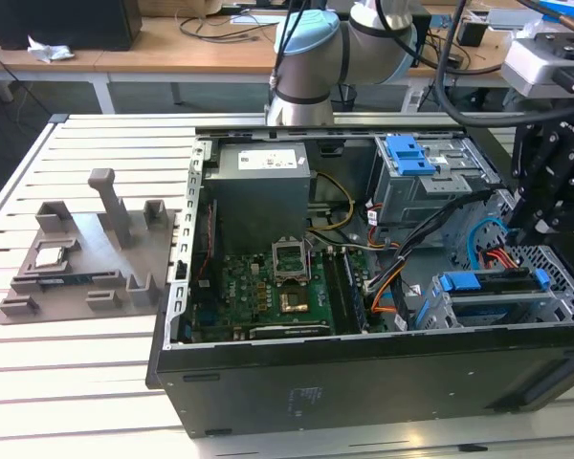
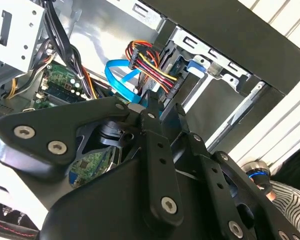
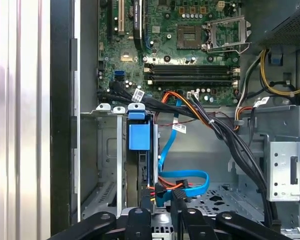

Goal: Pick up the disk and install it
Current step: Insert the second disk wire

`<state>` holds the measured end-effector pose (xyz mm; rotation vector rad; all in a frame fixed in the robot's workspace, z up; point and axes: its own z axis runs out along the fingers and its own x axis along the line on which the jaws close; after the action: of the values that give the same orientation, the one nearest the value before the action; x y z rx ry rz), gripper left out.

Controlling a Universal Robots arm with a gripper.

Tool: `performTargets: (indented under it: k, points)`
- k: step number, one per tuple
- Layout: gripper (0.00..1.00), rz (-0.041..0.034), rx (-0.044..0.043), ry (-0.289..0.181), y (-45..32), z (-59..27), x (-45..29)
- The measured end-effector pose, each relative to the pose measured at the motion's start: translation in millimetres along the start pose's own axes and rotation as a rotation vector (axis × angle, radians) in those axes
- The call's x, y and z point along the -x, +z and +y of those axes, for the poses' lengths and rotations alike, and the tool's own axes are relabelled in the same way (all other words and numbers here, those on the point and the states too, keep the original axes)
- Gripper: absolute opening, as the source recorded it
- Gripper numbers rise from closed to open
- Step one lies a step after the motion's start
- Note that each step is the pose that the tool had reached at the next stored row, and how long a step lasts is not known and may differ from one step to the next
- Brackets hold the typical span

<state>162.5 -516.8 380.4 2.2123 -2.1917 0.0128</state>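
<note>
The disk (image 1: 493,287) sits in the metal drive cage (image 1: 440,311) at the case's near corner, on the exterior view's right, with its blue rails showing on top. In the first wrist view the disk (image 3: 140,136) stands edge-on in the cage under a blue tab. The second wrist view shows that blue tab (image 2: 195,66) in the cage slot. My black gripper (image 1: 539,210) hangs just above and behind the cage. Its fingers (image 3: 146,200) stand a small gap apart with nothing gripped, close to the power connector (image 3: 159,189) and the blue data cable (image 3: 190,180).
The open computer case (image 1: 364,382) lies on a slatted white table (image 1: 77,382). Inside are the motherboard (image 1: 268,287), a grey power-supply box (image 1: 263,191), an upper bay with a blue latch (image 1: 411,153) and cable bundles (image 1: 411,258). A grey parts fixture (image 1: 86,258) lies at the exterior view's left.
</note>
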Motion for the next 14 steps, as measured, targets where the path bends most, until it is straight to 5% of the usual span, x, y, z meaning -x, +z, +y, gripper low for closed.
performTargets:
  k: [14]
  points:
    - [0.29,-0.0034,-0.0001,-0.003,5.2,0.8,-8.0]
